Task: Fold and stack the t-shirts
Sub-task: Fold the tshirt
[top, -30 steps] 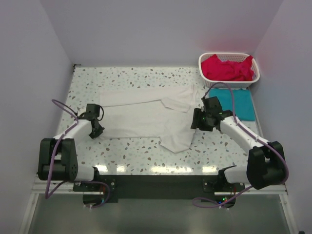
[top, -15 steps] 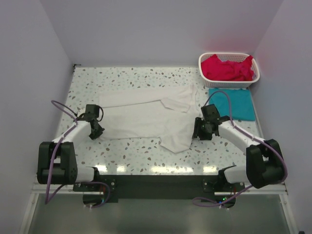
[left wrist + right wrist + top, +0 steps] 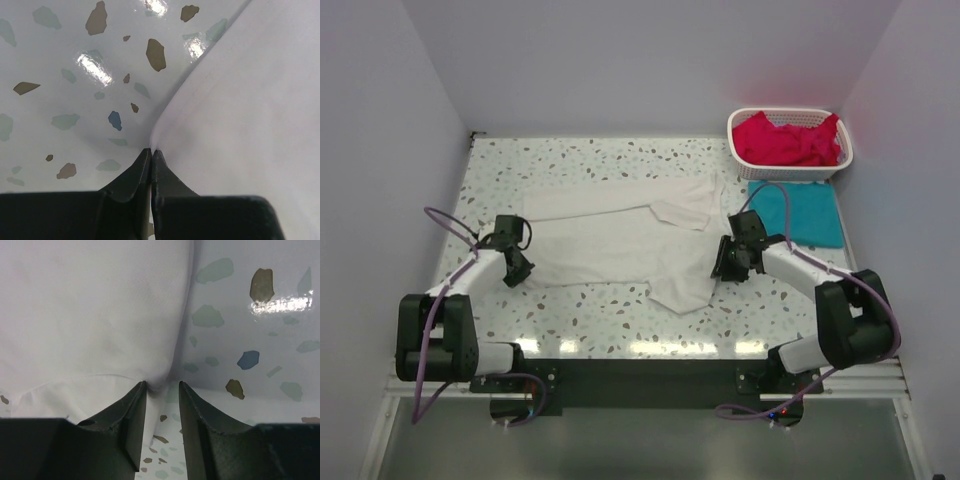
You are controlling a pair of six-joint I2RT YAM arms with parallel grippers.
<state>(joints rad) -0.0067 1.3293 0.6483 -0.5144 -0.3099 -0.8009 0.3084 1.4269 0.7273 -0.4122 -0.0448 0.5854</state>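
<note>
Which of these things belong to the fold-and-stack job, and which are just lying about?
Part of the job:
- white t-shirt, spread on the table
- teal t-shirt, lying flat near the basket
- red-pink t-shirts, heaped in the basket

Just there:
- white lattice basket
- speckled table

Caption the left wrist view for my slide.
Jaws pinched shut on the edge of the white t-shirt, which lies on the speckled terrazzo table.
</note>
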